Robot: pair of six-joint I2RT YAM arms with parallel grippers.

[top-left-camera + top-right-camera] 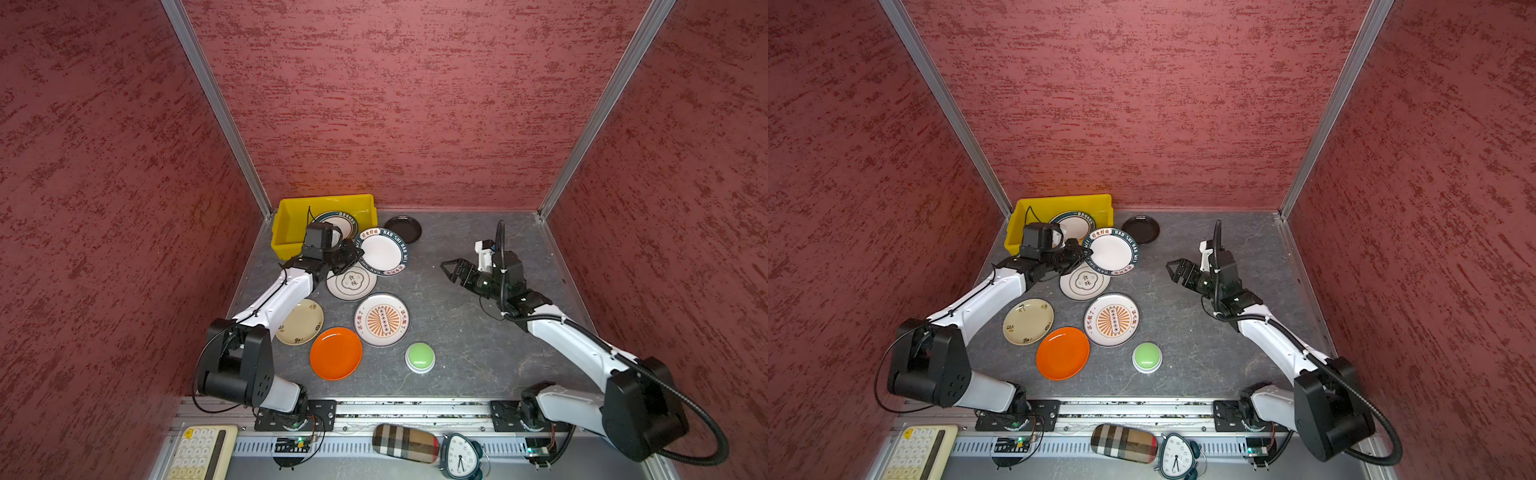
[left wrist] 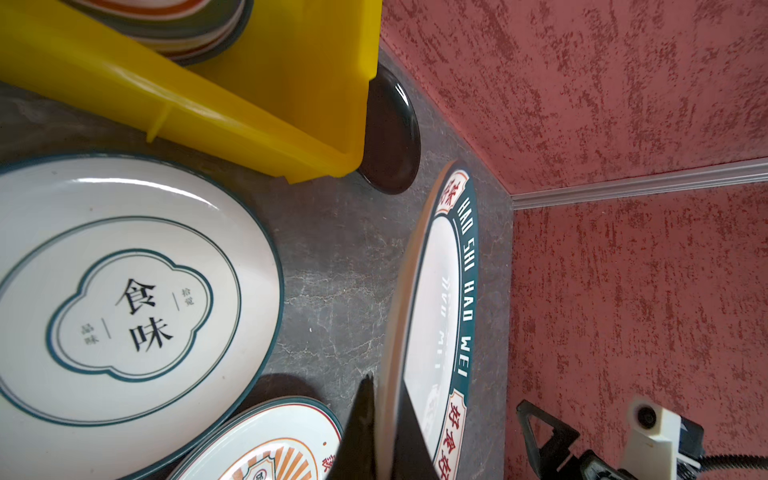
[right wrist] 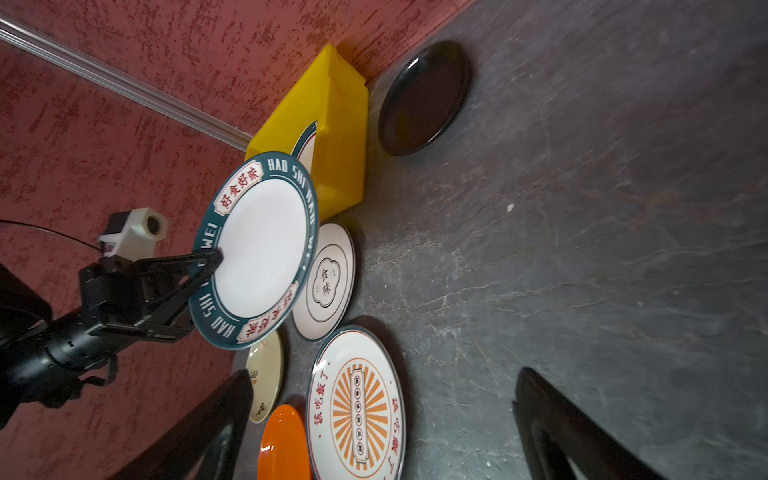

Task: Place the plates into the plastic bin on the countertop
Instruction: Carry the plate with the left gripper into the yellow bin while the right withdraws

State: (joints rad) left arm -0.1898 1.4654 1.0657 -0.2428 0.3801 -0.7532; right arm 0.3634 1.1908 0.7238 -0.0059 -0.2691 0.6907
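Left hand (image 1: 356, 252) grips the green-rimmed plate (image 1: 382, 251) by its edge; right hand (image 1: 446, 270) spread wide, holding nothing.

Plastic bin (image 1: 286, 232) sat in back-left corner of countertop (image 1: 457, 332), plate stack (image 1: 347, 220) inside. HAO SHI plate (image 1: 384, 252) hung raised just right of bin, overlapping emblem plate (image 1: 351, 286) below. Dome button (image 1: 420, 357) lay nearer front.

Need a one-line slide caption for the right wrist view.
Left claw grips the green-rimmed plate by its rim, holding it tilted clear of the countertop near the yellow bin.
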